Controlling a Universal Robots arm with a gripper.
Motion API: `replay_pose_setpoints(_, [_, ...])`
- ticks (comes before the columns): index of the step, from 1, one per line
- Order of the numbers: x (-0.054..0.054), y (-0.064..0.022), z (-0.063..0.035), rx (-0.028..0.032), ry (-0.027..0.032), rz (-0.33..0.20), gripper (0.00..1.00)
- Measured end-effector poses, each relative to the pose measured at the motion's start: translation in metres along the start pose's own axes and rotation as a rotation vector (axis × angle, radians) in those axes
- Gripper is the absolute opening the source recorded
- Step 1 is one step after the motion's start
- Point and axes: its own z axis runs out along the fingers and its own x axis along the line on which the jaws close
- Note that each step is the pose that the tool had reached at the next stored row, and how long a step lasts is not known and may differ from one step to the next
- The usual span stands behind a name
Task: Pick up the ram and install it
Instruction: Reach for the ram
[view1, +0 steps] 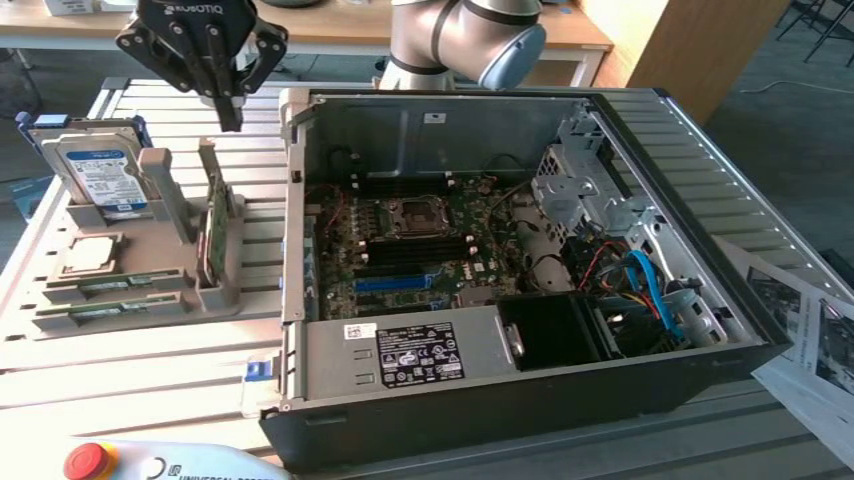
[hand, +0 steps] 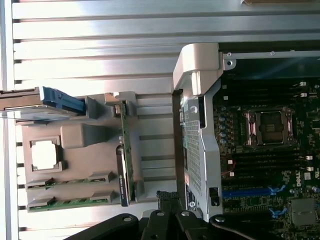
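Note:
Two ram sticks (view1: 118, 286) (view1: 104, 312), thin green boards, stand on their long edges in slots at the near end of a grey holder (view1: 160, 255). The wrist view has them side by side (hand: 69, 181) (hand: 70, 202) on that holder (hand: 80, 137). My gripper (view1: 230, 118) hangs shut and empty above the gap between the holder and the case, near the upright expansion card (view1: 211, 235), well clear of the ram. Its closed fingertips (hand: 167, 196) show dark in the wrist view. The open computer case (view1: 287, 250) shows the motherboard with black memory slots (view1: 414, 255) (hand: 265, 165) beside the processor socket (view1: 416, 215).
A silver hard drive (view1: 96, 175) with a blue label stands in the holder, and a processor chip (view1: 88, 255) lies behind the ram. A red stop button (view1: 87, 460) sits at the near edge. Papers (view1: 814, 330) lie at the exterior view's right. The arm's base (view1: 461, 35) stands behind the case.

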Motion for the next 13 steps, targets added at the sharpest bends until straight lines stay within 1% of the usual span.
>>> replay_pose_setpoints(13, [0.024, -0.0017, -0.0006, -0.0001, -0.0001, 0.000, 0.10])
